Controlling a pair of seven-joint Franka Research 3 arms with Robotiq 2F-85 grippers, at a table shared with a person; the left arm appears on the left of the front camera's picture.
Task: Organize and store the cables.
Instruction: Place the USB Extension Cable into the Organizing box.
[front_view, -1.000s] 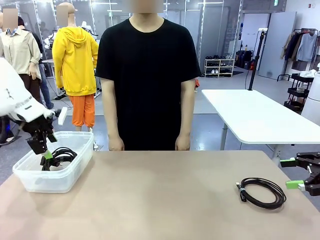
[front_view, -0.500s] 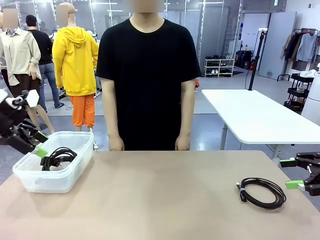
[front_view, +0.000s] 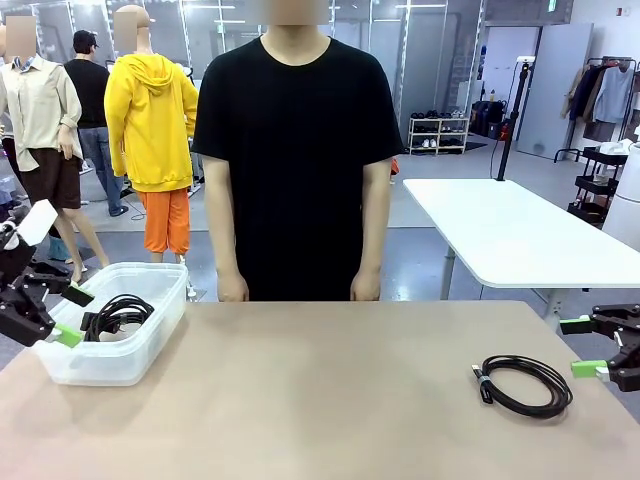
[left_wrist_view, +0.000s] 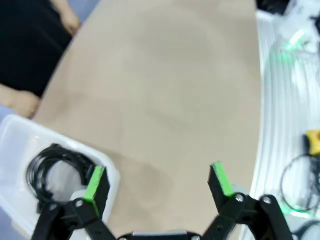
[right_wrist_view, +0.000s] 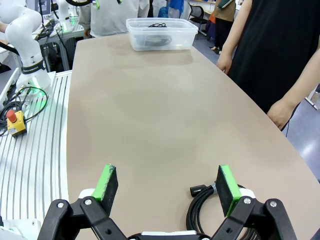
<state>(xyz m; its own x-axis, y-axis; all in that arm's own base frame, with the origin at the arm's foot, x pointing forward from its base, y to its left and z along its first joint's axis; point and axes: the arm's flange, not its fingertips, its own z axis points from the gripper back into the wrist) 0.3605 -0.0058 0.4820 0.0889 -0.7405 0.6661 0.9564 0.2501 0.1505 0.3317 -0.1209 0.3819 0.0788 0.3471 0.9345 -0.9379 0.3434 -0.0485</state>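
Left gripper (front_view: 68, 315) pulled back off bin (front_view: 150, 340), both jaws wide open, empty, right gripper (front_view: 590, 347) beside cable (front_view: 523, 385)

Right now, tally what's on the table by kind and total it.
Cables: 2, one in the bin, one loose on the table
Bins: 1
Total: 3

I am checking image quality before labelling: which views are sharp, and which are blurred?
Front view: sharp, even light; the coiled cable on the table is crisp. Left wrist view: blurred throughout, the bin and its cables smeared. Right wrist view: sharp, with wide-angle bending at the edges.
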